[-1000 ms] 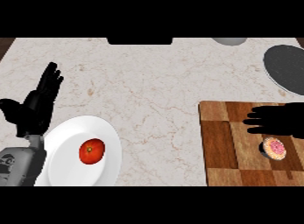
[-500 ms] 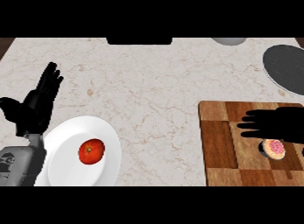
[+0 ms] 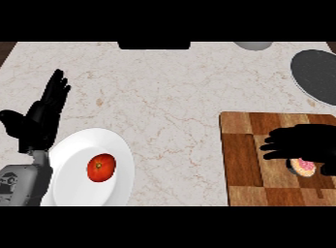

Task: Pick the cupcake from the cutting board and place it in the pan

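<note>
A pink-topped cupcake [image 3: 304, 167] sits on the wooden cutting board [image 3: 245, 160] at the right. My right hand [image 3: 313, 144] hovers right over it, fingers pointing left and curling down, thumb beside the cupcake's right side; only the top edge of the cupcake is hidden under the hand. Whether the fingers touch it I cannot tell. The dark round pan [image 3: 323, 76] lies at the far right edge, beyond the board. My left hand [image 3: 40, 117] rests open at the left, fingers up.
A white plate [image 3: 70, 160] with a red tomato [image 3: 101, 167] on it lies at the lower left, beside my left forearm. A black object [image 3: 155, 45] and a grey round object [image 3: 253, 45] sit at the counter's far edge.
My right hand has sunk lower over the cupcake and its fingers have curled further around it. The left hand has not moved.
</note>
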